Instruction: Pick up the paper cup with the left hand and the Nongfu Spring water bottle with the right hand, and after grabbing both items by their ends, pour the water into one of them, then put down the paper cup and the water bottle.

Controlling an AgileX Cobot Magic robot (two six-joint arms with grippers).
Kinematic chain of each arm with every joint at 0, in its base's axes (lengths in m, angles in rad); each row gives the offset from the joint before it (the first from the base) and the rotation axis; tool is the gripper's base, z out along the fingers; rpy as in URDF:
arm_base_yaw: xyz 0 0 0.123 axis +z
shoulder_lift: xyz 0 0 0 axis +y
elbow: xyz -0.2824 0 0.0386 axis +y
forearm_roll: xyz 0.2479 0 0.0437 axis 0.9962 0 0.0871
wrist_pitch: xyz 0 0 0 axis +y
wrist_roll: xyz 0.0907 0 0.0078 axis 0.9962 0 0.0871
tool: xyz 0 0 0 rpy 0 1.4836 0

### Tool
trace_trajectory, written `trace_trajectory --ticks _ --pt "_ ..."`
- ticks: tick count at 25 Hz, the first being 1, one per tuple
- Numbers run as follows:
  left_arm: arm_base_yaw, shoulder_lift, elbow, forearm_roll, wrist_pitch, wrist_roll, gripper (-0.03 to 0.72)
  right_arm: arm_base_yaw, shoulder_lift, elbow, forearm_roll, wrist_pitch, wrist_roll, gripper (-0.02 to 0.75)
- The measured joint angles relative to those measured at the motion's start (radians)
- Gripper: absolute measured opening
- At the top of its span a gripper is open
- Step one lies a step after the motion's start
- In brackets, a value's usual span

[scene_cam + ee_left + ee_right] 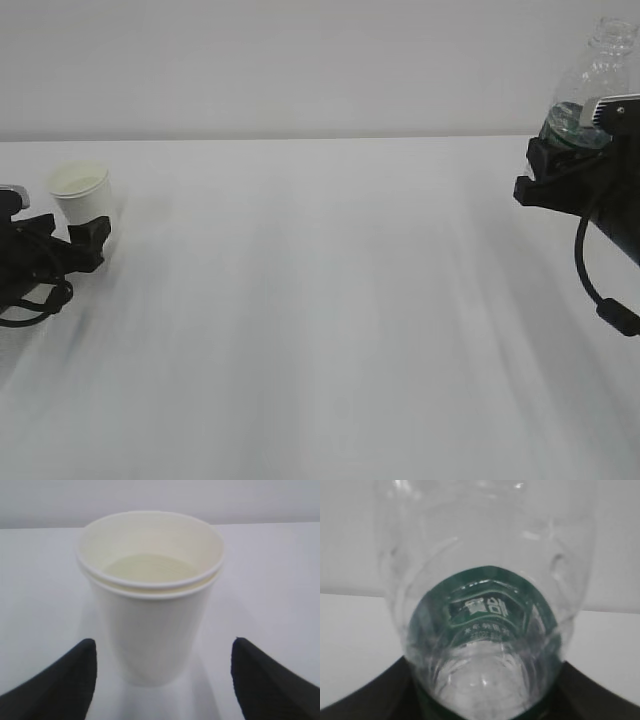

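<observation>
Cup set down, bottle aloft

The left tool (162, 680) stands apart around the paper cup (150, 595) near the counter's (320, 330) left edge; the right tool (560, 165) clamps the Nongfu Spring water bottle (590, 80).

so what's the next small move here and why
Probably back the left gripper straight away from the paper cup. The cup stands upright on the table with liquid inside, and both fingers are clear of its sides. The right gripper holds the bottle aloft, so it gets set down afterward.
</observation>
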Motion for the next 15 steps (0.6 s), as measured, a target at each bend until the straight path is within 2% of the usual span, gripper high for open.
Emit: trace_trajectory --ticks 9,15 --pt "-0.002 -0.110 0.120 0.024 0.000 0.000 0.608 0.000 0.000 0.000 0.000 0.000 0.001 0.404" --pt "-0.046 -0.164 0.161 0.024 0.000 0.000 0.601 0.000 0.000 0.000 0.000 0.004 0.002 0.404"
